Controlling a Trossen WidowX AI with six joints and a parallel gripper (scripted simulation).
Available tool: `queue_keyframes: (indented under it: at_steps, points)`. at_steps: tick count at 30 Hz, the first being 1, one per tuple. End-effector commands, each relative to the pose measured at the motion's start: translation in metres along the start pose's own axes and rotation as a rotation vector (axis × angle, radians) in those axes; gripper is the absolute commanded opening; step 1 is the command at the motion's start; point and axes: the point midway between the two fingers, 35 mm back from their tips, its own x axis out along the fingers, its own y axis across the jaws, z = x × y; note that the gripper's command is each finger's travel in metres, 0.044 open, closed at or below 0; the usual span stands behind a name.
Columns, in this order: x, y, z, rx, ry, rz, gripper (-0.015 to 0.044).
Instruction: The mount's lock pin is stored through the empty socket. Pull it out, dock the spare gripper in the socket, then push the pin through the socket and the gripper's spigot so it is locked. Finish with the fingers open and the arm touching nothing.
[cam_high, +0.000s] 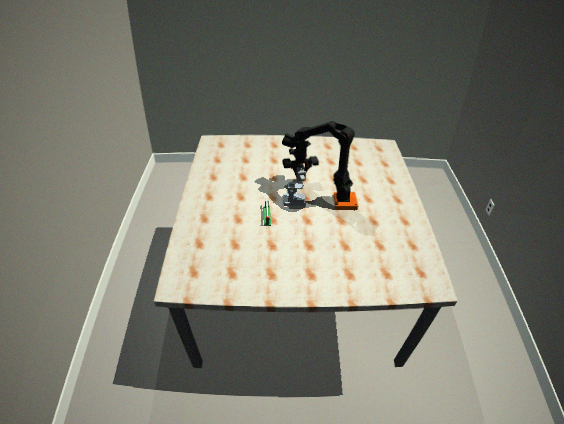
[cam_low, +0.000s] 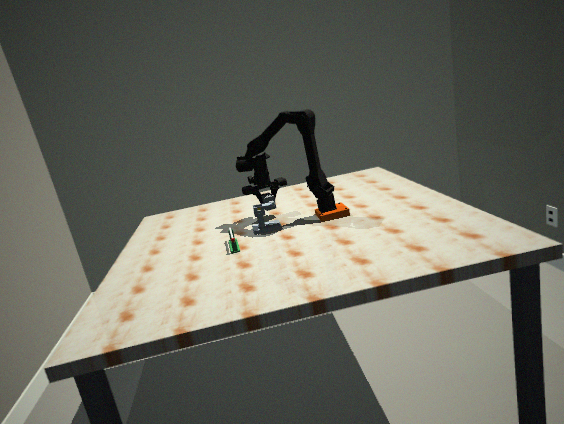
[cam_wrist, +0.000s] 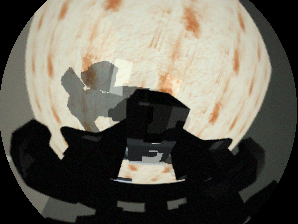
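The grey mount (cam_high: 295, 203) (cam_low: 267, 228) stands on the table, with a post and a socket arm at its top. My gripper (cam_high: 301, 172) (cam_low: 268, 197) is directly above the mount, pointing down. It is shut on a pale grey piece, which looks like the spare gripper, close over the socket arm. Whether the two touch is too small to tell. A green holder (cam_high: 266, 216) (cam_low: 234, 246) lies left of the mount, with a red spot and a thin pale rod that may be the lock pin. In the wrist view, dark finger parts hide most of the held piece.
The arm's orange base (cam_high: 346, 201) (cam_low: 333, 212) is bolted down right of the mount. The arm arches over from it. The table (cam_high: 290, 260) (cam_low: 280, 260) has a dark front edge. The shadows of the arm fall around the mount.
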Motion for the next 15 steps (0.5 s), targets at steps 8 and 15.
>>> queue_keyframes:
  at_steps: [8, 15]
  points:
    - [-0.0018, -0.0018, -0.0023, 0.279, 0.000, 0.003, 0.0000]
    - [-0.0023, -0.0028, -0.0033, 0.453, 0.000, 0.003, 0.0000]
